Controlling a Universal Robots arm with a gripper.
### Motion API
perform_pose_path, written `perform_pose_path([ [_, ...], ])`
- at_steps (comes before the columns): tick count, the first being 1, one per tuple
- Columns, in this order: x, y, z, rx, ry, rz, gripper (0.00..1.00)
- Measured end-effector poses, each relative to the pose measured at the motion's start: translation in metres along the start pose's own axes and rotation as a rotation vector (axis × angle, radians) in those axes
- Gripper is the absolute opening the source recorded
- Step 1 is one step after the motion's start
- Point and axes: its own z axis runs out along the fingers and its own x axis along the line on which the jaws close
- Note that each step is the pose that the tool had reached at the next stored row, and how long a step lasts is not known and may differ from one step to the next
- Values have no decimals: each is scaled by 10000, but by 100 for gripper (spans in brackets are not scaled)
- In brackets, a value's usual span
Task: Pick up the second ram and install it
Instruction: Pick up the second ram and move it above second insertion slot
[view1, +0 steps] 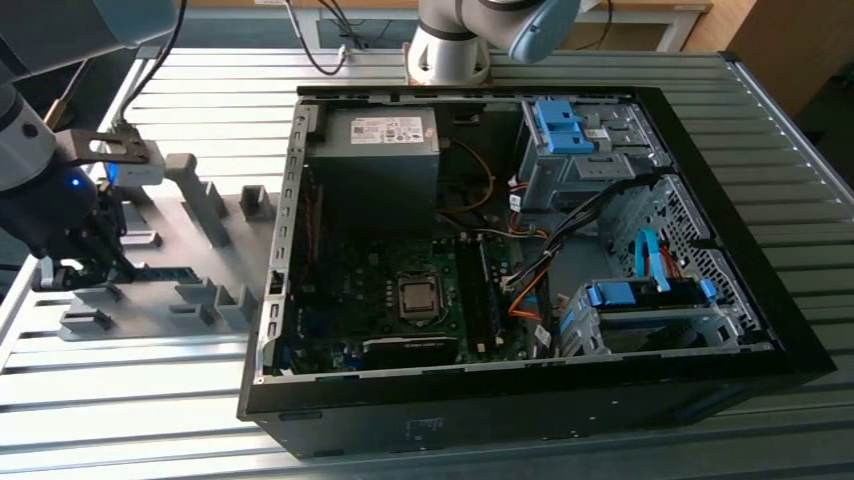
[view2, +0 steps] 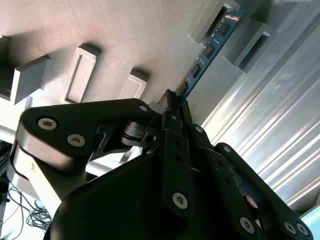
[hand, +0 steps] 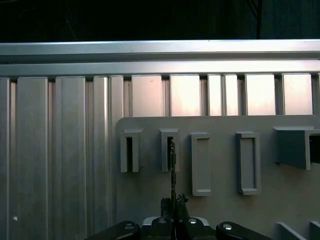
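- Second wrist view shows the gripper (view2: 171, 102) pinching one end of the second ram (view2: 207, 47). Its two tips are pressed tight on the thin blue board.
- In the first wrist view the stick is seen edge-on. It is a thin line that runs from the gripper up to a slot block (hand: 164, 155) on the grey tray (hand: 225, 210). I cannot tell if the far end is lifted out or sits in the slot.
- The hold is at one end only, so I think the long stick could swing or tip. A small bump might make it slip out.
- If the far end is in the slot and the arm pulls sideways, the stick could catch on the block. Then it might bend, or it might drag the tray along.
- In the exterior view the gripper is over the tray, on that view's left. It is well apart from the open computer case (view1: 534, 405). That is a long way to carry a thin thing, so a fast move could shake it loose.
- Inside the case, orange and black cables (view1: 525, 303) lie near the green board (view1: 347, 290). I think the stick could snag on them.
- If the stick is tilted in the grip, it may not line up with its place in the case. A hard push could then hurt it.
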Motion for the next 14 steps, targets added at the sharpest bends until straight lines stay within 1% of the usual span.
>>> perform_pose_path([
  [14,-1,1,-44,-1,1,0,14],
])
